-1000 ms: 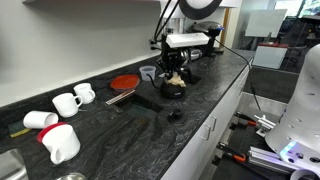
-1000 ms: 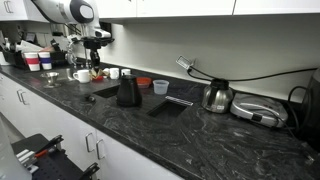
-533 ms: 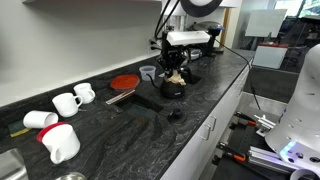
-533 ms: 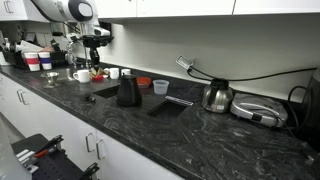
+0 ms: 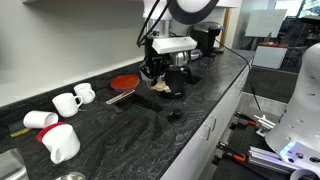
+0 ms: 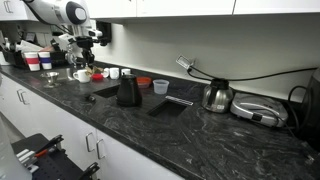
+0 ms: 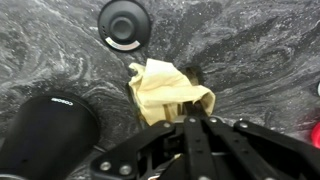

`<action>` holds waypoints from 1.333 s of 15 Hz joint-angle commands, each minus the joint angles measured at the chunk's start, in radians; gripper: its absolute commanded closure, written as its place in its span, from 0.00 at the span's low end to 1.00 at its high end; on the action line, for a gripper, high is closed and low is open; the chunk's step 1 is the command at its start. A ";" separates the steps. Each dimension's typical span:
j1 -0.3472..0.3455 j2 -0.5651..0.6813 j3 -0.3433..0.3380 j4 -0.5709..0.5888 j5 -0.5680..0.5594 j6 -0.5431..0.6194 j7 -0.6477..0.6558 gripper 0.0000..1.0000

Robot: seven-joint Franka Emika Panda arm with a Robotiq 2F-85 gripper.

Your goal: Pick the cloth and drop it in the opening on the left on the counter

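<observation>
Exterior view: end effector (image 5: 155, 77) above the counter (image 5: 190, 120), clamped on a pale yellow cloth (image 5: 160, 88) that hangs just below it.
Exterior view: end effector (image 6: 81, 58), grip too small to tell.
Wrist view: end effector (image 7: 190, 120) narrow, pinching the cloth (image 7: 165, 90); a black jug (image 7: 50, 130) beside it; a round black fitting (image 7: 125, 22) beyond.

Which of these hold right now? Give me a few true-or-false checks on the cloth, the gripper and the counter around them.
1. The gripper is shut on the cloth. True.
2. The cloth is blue. False: it is pale yellow.
3. White mugs sit on the counter. True.
4. The red plate rests on top of the mugs. False: it lies on the counter, apart from them.
</observation>
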 commanded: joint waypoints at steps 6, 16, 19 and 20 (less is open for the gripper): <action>0.053 0.395 -0.100 0.284 -0.267 0.138 -0.027 1.00; 0.134 0.542 -0.179 0.372 -0.213 0.107 -0.082 0.64; 0.134 0.526 -0.200 0.357 -0.210 0.112 -0.072 0.44; 0.134 0.519 -0.204 0.352 -0.210 0.113 -0.070 0.36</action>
